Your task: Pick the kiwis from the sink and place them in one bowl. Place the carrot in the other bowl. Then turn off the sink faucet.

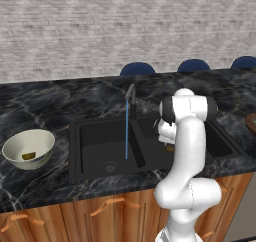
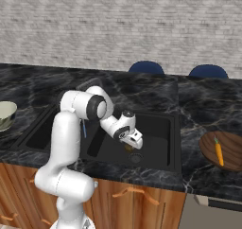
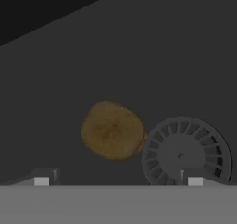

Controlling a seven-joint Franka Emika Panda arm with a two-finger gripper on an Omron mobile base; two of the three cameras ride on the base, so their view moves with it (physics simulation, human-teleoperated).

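Observation:
My gripper [image 3: 118, 181] is open, low in the right basin of the black sink [image 1: 95, 138], just above the dull brown kiwi [image 3: 112, 130]. That kiwi [image 2: 128, 148] lies on the basin floor beside the round drain [image 3: 185, 151]. The yellow-green kiwi [image 1: 28, 156] rests inside the off-white bowl [image 1: 29, 147] on the counter to the left. The orange carrot [image 2: 219, 152] lies in the brown bowl [image 2: 224, 150] on the right. A thin blue stream [image 1: 127, 131] runs from the dark faucet [image 1: 131, 98] into the left basin.
Black marble counter [image 1: 50, 103] surrounds the sink, with wooden cabinet fronts [image 1: 115, 211] below. Blue chair backs [image 1: 137, 69] stand behind the counter before a grey brick wall. My own arm [image 1: 187, 151] rises in front of the right basin.

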